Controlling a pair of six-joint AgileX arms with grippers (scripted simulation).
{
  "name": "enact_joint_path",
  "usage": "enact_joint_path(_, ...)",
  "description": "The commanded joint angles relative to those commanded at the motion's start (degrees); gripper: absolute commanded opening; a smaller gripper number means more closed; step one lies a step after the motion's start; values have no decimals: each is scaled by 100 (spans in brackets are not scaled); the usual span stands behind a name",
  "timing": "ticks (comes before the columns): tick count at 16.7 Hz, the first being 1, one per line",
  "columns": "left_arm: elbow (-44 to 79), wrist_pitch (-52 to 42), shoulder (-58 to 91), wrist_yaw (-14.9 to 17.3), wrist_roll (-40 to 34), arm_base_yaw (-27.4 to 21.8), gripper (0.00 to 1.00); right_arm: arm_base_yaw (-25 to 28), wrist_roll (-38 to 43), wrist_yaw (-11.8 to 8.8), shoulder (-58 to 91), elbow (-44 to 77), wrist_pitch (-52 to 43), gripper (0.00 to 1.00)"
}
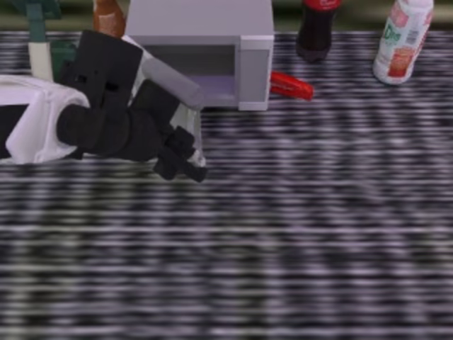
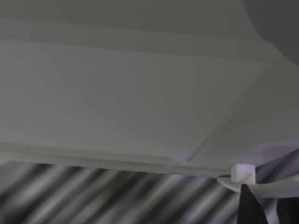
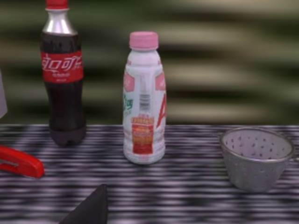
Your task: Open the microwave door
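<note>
Seen from above, the microwave (image 1: 202,28) was placed at the upper centre of the frame, its pale lilac inside floor exposed and nothing visible within. The microwave door (image 1: 173,79) was swung out toward the lower left of the oven's front, its panel filling most of the left wrist view (image 2: 131,93). The left gripper (image 1: 185,164) was positioned just below the door's free end, left of centre; whether its jaws were spread or closed could not be told. The right gripper was not seen from above, and the state of its jaws could not be told. A cola bottle (image 3: 62,79), dark liquid filling it, and a white drink bottle (image 3: 144,100) with a pink cap were stood upright at the upper right. A metal strainer cup (image 3: 257,158) was shown empty at the right wrist view's lower right. A red stapler (image 1: 290,85) was laid just right of the oven. The table (image 1: 283,248) was covered in a black-and-white striped pattern.
</note>
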Motion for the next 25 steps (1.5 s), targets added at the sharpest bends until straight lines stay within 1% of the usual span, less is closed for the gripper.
enact_joint_path(15,0,0,0,0,0,0,0,0,0,0,0,0,0,100)
enact_joint_path(17,-17,-11,1,53,-14,-32,0,0,0,0,0,0,0,100)
enact_joint_path(22,-41,-83,-53,223,284,125,0,0,0,0,0,0,0,100)
enact_joint_path(25,-49,-97,-56,245,324,145,0,0,0,0,0,0,0,100)
